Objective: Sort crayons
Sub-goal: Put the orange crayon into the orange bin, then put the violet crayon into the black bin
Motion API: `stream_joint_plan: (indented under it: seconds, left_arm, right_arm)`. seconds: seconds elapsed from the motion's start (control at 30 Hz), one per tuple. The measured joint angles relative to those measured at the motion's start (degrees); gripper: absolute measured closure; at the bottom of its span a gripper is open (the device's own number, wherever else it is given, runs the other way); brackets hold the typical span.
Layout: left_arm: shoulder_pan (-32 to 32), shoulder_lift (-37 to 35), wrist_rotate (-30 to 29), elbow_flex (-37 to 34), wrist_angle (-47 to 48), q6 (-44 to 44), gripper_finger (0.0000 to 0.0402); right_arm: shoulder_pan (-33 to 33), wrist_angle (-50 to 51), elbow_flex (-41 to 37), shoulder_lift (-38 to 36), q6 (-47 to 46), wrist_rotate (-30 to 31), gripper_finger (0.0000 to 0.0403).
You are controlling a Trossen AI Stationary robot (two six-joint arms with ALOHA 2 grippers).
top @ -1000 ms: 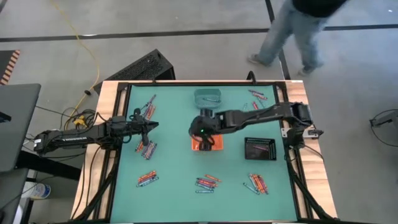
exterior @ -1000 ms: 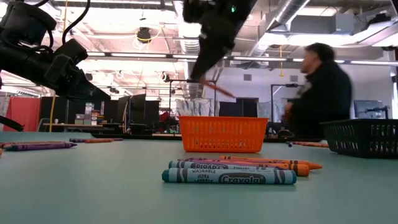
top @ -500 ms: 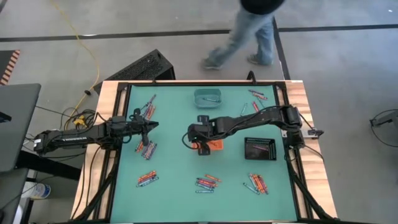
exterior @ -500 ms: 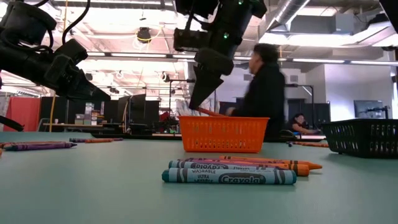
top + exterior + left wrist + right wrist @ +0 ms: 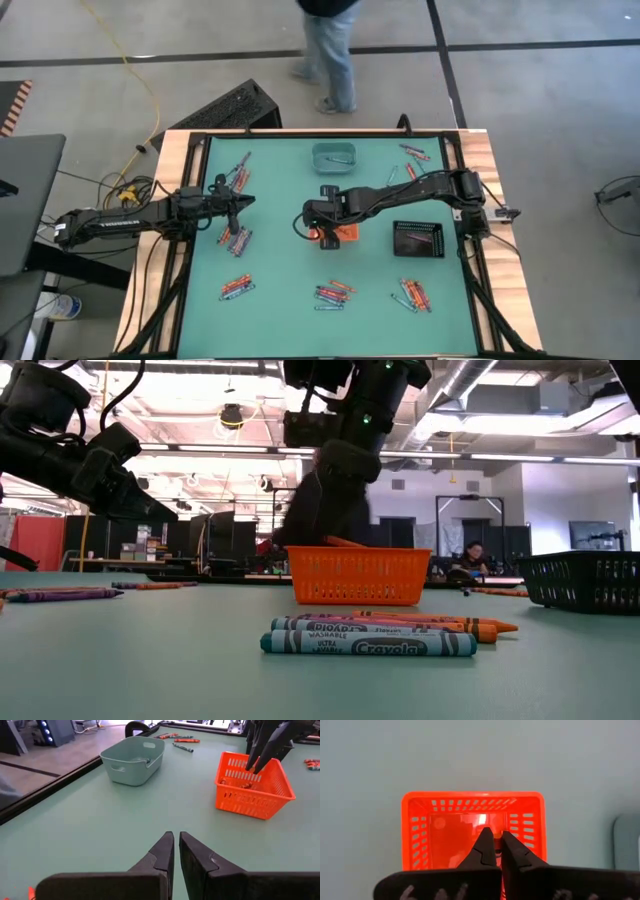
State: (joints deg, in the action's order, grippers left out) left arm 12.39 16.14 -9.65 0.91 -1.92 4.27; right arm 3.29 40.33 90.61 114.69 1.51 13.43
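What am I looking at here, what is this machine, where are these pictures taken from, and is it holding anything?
This is a robot with two dark arms at a green table; each arm ends in a two-finger pincer. One picture looks straight down from above, one looks level across the tabletop, and two come from cameras on the arms' wrists.

Small groups of crayons lie scattered on the table, along with three small baskets: an orange basket in the middle, a pale teal tub behind it, and a black basket to the right.

The right pincer is shut and hangs over the orange basket, pointing down into it; whether a crayon is between its tips cannot be told. The left pincer is shut and empty, waiting above the table's left side. A person walks by behind the table.
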Motion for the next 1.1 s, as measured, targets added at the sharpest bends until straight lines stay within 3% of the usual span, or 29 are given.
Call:
stream_joint_plan:
  seconds: [0.43,0.77,0.9,1.1]
  left_arm:
    - [-0.01,0.00,0.00,0.00,-0.01,0.00,0.0384]
    - [0.00,0.05,0.19,0.00,-0.01,0.00,0.0384]
    - [0.01,0.07,0.21,0.00,-0.01,0.00,0.0384]
    - [0.00,0.04,0.20,-0.01,0.00,0.00,0.0384]
  right_arm:
    - [0.00,5.87,0.43,-0.34,-0.11,0.00,0.0305]
    - [2.50,8.70,0.82,-9.05,-0.34,0.02,0.0295]
    - [3.79,2.74,-4.83,-15.60,4.38,0.01,0.0295]
    - [3.58,-20.56,-22.88,-27.16,8.40,-0.61,0.0295]
